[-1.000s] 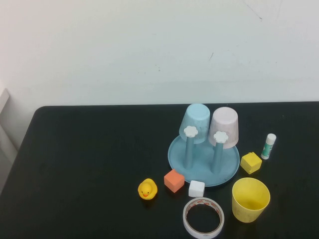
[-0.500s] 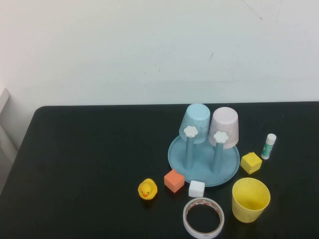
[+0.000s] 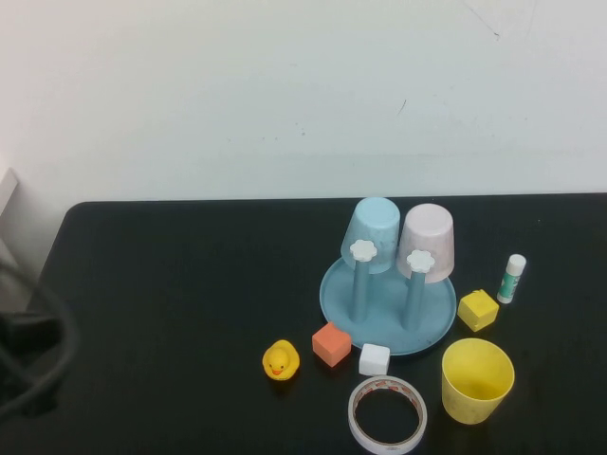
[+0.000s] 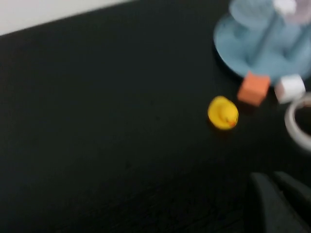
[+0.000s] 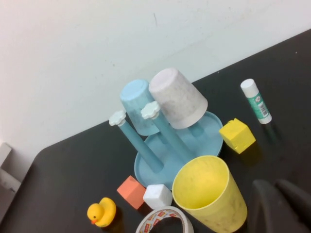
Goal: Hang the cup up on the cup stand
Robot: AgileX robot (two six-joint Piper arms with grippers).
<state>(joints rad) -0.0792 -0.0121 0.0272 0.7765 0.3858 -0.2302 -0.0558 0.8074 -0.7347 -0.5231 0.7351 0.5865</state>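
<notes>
Looking down from the raised camera, the yellow cup [image 3: 477, 380] stands upright, mouth up, at the near right of the black table [image 3: 171, 284], apart from the cup stand [image 3: 387, 308]. Two of the stand's pegs carry upside-down cups, a blue cup [image 3: 372, 233] and a pink cup [image 3: 428, 241]. Near its front rim sit an orange block [image 3: 331, 343] and a white block [image 3: 374, 359], with a rubber duck [image 3: 280, 360] to the left and a tape roll [image 3: 387, 415] nearer still. A yellow block [image 3: 477, 309] and a glue stick [image 3: 511, 278] lie to the right. Only a dark blur of the left gripper shows at the left edge; the right gripper is not visible here.

The left wrist camera adds the left gripper [image 4: 274, 204], fingers pressed together and holding nothing, hovering over bare table well left of the duck [image 4: 223, 112] and stand [image 4: 252, 48].

The right wrist camera shows the right gripper [image 5: 282, 206], likewise closed and empty, just beside the yellow cup [image 5: 210, 194], with the stand [image 5: 160, 160] behind it.
</notes>
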